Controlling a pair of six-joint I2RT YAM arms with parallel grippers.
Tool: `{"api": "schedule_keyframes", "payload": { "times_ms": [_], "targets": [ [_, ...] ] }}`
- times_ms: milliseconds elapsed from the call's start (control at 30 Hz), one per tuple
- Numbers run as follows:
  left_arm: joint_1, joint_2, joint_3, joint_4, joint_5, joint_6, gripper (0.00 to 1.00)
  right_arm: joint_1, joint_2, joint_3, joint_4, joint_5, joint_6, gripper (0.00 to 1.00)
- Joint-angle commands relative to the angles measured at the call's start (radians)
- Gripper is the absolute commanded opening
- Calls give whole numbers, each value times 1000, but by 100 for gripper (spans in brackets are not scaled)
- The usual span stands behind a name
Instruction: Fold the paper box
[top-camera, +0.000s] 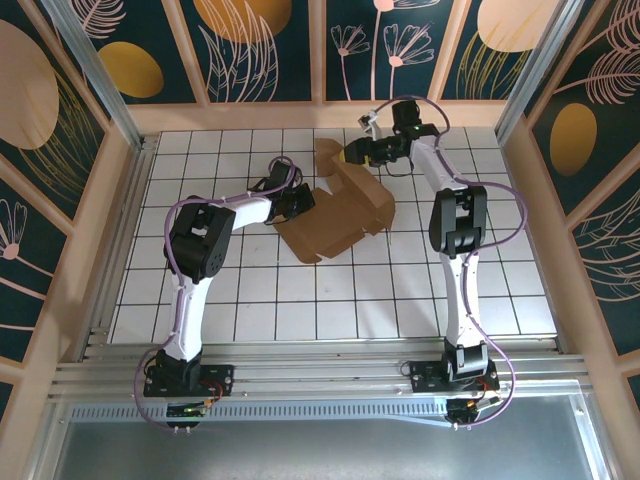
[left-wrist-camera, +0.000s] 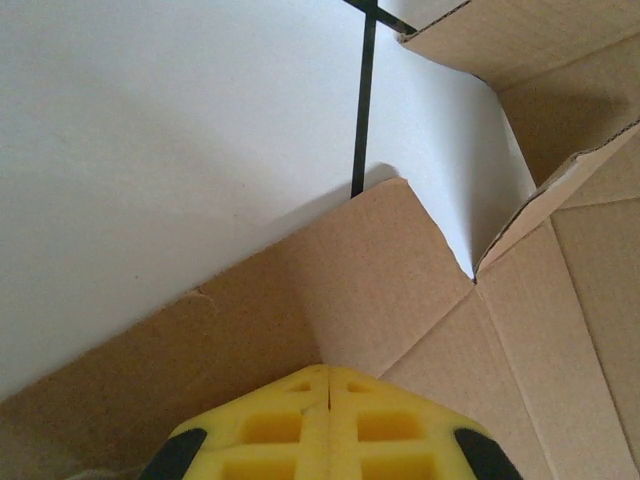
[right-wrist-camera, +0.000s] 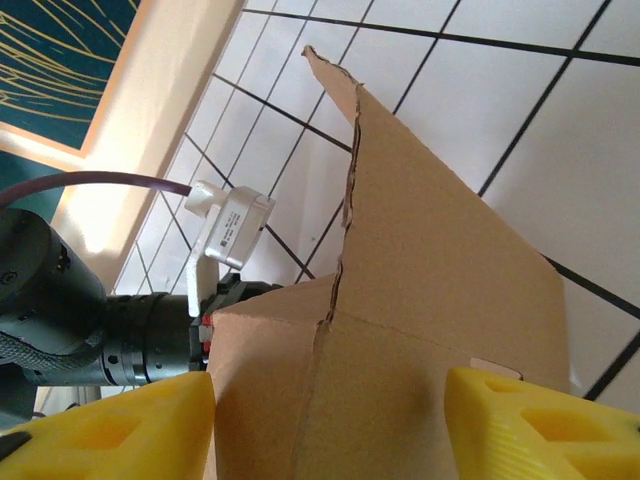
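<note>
Table (top-camera: 250, 300): white tiles, dark grid lines, floral panels (top-camera: 260, 45) around.
Left gripper (top-camera: 297, 203): fingers (left-wrist-camera: 270, 425) clenched together with nothing between them, tip over the left edge of the cardboard.
Box (top-camera: 340, 215): brown die-cut sheet, partly folded, mid-table toward the far side, far flap raised.
Right gripper (top-camera: 352, 153): fingers (right-wrist-camera: 110, 425) spread apart, straddling the raised far flap; contact cannot be told.

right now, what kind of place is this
Probably a robot test cell, not a home: a left arm and a right arm bolted to a metal rail at the edge of a white gridded table, boxed in by patterned wall panels.
</note>
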Motion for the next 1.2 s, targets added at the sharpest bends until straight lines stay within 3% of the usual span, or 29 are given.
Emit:
{"api": "schedule_keyframes", "payload": {
  "times_ms": [0,300,433,667,867,967,1167],
  "targets": [
    [12,42,-8,-112,-33,23,1,24,33,30,71,-54,24,63],
    [19,32,-21,-129,-54,49,0,43,47,25,44,-79,-15,51],
    [46,9,-44,-124,-54,59,1,43,32,23,-31,-10,-55,50],
    [66,-99,-120,8,55,107,14,33,-11,-20,-41,50,-58,46],
    [100,-217,-144,62,51,170,23,32,-24,-27,-48,51,-59,45],
    [124,-264,-139,101,49,281,25,33,-29,-36,-54,56,-60,45],
    [138,-240,-13,113,127,737,27,41,-47,-51,-55,60,-64,45]
  ]
}}
